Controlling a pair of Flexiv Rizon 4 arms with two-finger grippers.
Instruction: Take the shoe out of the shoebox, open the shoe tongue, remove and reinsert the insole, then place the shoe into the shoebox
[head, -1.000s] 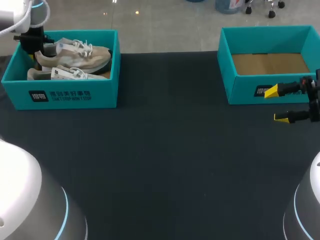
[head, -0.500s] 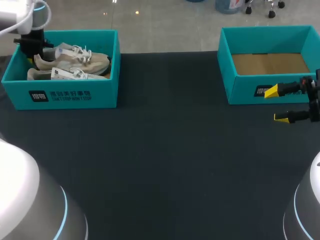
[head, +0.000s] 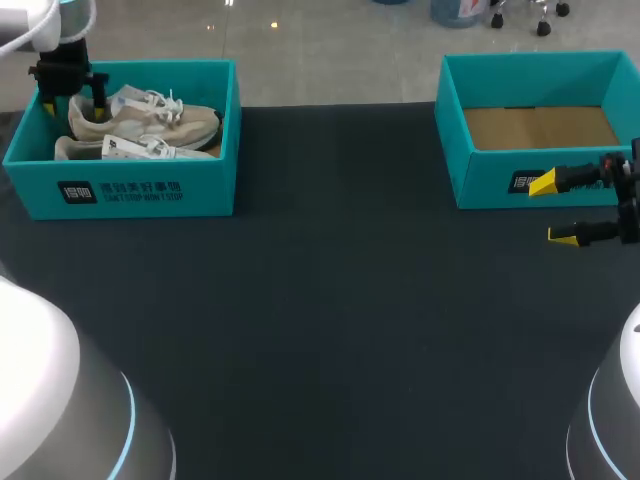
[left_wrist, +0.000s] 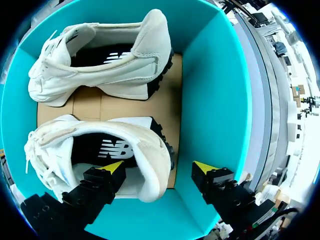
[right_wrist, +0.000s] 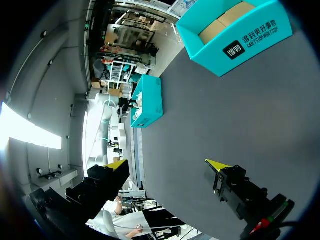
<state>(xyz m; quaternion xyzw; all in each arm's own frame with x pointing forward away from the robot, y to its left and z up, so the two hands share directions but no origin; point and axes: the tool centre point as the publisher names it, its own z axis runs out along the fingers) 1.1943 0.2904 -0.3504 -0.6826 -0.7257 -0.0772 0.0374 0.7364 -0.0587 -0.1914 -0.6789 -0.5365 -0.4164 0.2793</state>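
Observation:
The left teal shoebox (head: 130, 190) holds two beige shoes. The far shoe (head: 150, 115) lies in it with its heel at the box's left end. My left gripper (head: 78, 95) hovers over that heel. In the left wrist view the left gripper (left_wrist: 159, 167) is open. One yellow fingertip is over the shoe's (left_wrist: 100, 145) opening, the other over the box wall (left_wrist: 210, 75), and neither touches the heel. The second shoe (left_wrist: 105, 65) lies ahead of it. My right gripper (head: 565, 208) stands open and empty at the table's right.
A second teal shoebox (head: 540, 185) with a bare cardboard floor stands at the back right, just behind my right gripper. The dark table (head: 340, 300) stretches between the two boxes. In the right wrist view the right gripper (right_wrist: 166, 164) points across the table toward both boxes.
The left gripper lowered the far shoe from a raised tilt down into the left box, then opened and let go of its heel. The right arm has not moved.

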